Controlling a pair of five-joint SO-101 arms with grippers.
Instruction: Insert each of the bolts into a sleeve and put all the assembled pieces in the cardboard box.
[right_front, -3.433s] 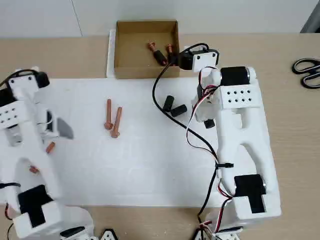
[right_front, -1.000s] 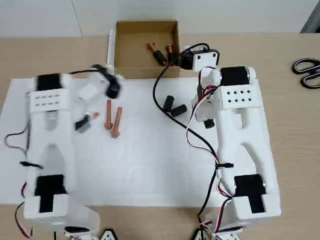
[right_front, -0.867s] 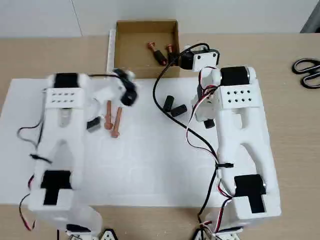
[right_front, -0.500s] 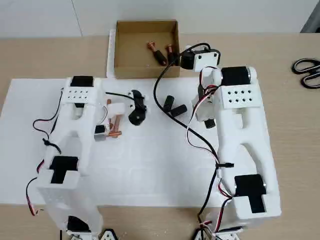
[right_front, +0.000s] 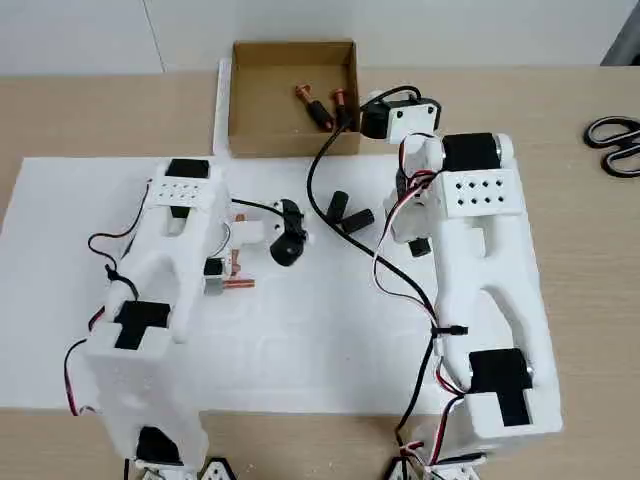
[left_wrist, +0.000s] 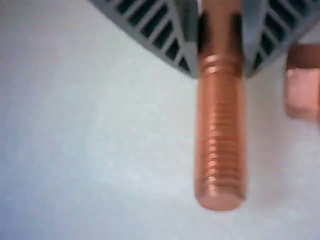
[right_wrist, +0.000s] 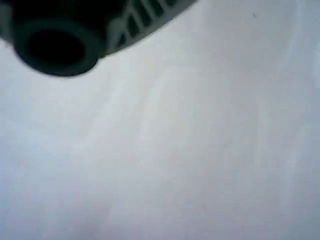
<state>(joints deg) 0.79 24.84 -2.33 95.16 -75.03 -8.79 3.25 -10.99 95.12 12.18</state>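
White paper (right_front: 300, 340) covers the table, with the cardboard box (right_front: 250, 125) at its far edge. The left gripper (left_wrist: 220, 25) has swung in from the paper's left edge and now clamps a bolt (left_wrist: 220, 150). The unmoved right gripper (right_front: 417, 243) pinches a sleeve (right_wrist: 55, 47).
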